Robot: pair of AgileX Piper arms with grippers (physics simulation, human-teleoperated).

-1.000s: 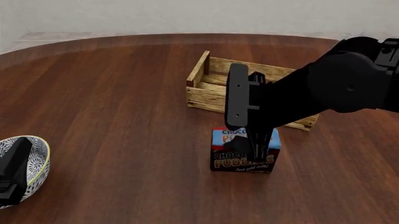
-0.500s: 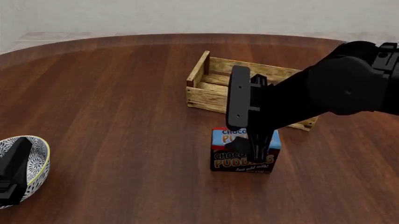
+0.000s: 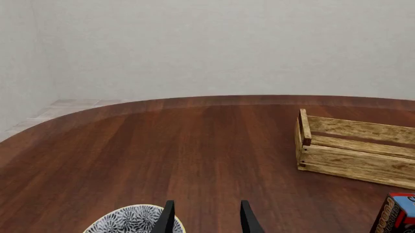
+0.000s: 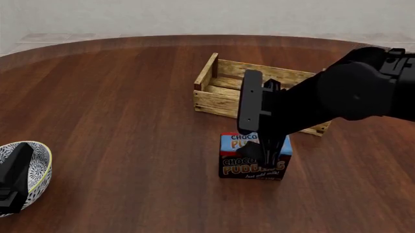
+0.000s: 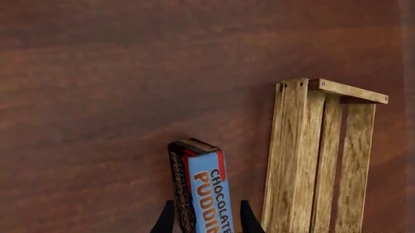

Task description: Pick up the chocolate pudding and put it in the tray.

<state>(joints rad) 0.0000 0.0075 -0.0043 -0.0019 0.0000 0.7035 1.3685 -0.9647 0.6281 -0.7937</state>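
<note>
The wide brown counter meets a pale wall at its far edge. My wooden tray, toward the far right, shows bare slats, though my right arm hides its right half. A patterned bowl sits at the near left edge beneath my left end effector, its prongs apart around nothing. The chocolate pudding stands upright just before the tray, my right end effector straddling its top; whether it grips, I cannot tell.
</note>
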